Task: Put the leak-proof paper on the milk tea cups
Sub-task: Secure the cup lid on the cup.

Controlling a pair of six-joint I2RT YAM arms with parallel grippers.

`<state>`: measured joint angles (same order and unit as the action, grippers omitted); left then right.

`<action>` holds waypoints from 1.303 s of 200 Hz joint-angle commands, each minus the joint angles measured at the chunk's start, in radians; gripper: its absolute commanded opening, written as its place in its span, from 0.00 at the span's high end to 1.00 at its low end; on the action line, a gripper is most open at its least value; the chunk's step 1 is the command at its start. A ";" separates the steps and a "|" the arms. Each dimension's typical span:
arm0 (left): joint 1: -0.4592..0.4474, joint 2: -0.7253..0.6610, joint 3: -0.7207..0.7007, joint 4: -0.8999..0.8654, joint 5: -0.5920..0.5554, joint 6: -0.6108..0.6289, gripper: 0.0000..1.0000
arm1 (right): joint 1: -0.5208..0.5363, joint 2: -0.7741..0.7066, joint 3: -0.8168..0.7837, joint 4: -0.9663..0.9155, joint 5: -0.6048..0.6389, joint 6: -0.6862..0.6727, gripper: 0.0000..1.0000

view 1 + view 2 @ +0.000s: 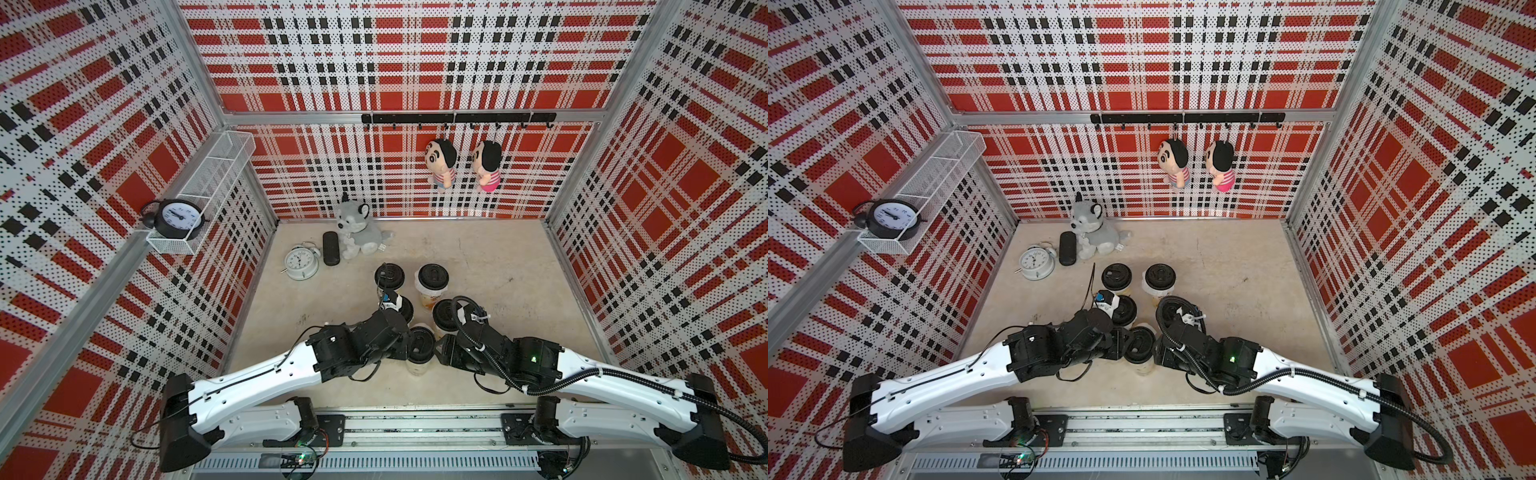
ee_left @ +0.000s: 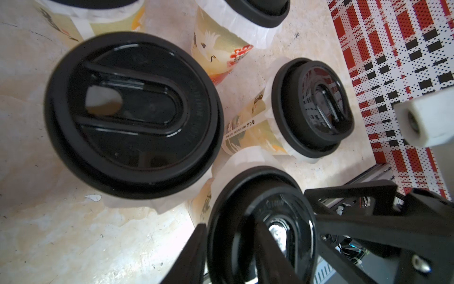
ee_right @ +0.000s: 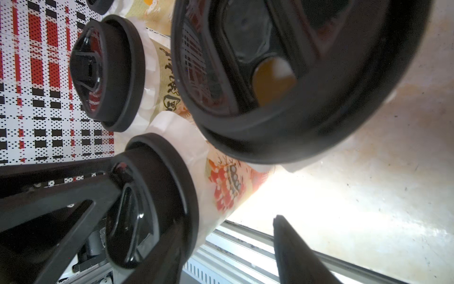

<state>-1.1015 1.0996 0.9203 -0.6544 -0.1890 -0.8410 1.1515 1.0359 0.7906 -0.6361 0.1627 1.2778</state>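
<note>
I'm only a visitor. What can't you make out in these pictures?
1. Translucent white leak-proof paper: only crinkled skirts show; round black plastic lids hide how it covers the mouths.
2. Two tall printed paper milk tea cups: in both top views the left arm and right arm each cover part of one.
3. Left pincer: in the left wrist view its black fingers blend into the nearest lid, so any grip is unclear.
</note>
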 commanded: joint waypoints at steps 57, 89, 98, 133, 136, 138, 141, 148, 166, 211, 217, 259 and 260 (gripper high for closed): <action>-0.021 0.010 -0.098 -0.124 0.063 -0.004 0.64 | 0.018 0.113 -0.052 -0.314 -0.038 -0.040 0.40; -0.021 0.001 -0.114 -0.119 0.063 -0.007 0.64 | 0.002 0.114 0.091 -0.385 0.031 -0.103 0.38; -0.020 -0.002 -0.118 -0.117 0.062 -0.010 0.64 | -0.005 0.116 0.131 -0.395 0.038 -0.123 0.37; -0.020 -0.019 -0.129 -0.116 0.054 -0.021 0.64 | -0.039 0.125 0.266 -0.400 0.095 -0.219 0.36; -0.020 -0.020 -0.130 -0.116 0.055 -0.021 0.64 | -0.043 0.126 0.276 -0.401 0.098 -0.225 0.36; -0.020 -0.020 -0.130 -0.116 0.055 -0.023 0.64 | -0.046 0.127 0.282 -0.400 0.098 -0.230 0.36; -0.020 -0.021 -0.133 -0.116 0.056 -0.023 0.64 | -0.048 0.128 0.291 -0.401 0.099 -0.236 0.36; -0.020 -0.024 -0.132 -0.116 0.054 -0.024 0.64 | -0.054 0.130 0.311 -0.399 0.105 -0.250 0.36; -0.019 -0.024 -0.135 -0.116 0.054 -0.027 0.64 | -0.061 0.135 0.355 -0.395 0.111 -0.280 0.36; -0.019 -0.027 -0.136 -0.116 0.052 -0.033 0.64 | -0.062 0.139 0.380 -0.345 0.054 -0.309 0.36; -0.020 -0.026 -0.137 -0.116 0.052 -0.035 0.64 | -0.062 0.136 0.372 -0.339 0.050 -0.309 0.36; -0.018 -0.030 -0.141 -0.116 0.054 -0.038 0.64 | -0.044 0.095 0.296 -0.326 -0.015 -0.259 0.39; -0.019 -0.031 -0.141 -0.116 0.054 -0.038 0.64 | -0.043 0.094 0.294 -0.325 -0.015 -0.257 0.39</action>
<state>-1.1133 1.0328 0.8417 -0.5919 -0.1707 -0.8886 1.0939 1.1683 1.1202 -0.9668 0.1829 0.9894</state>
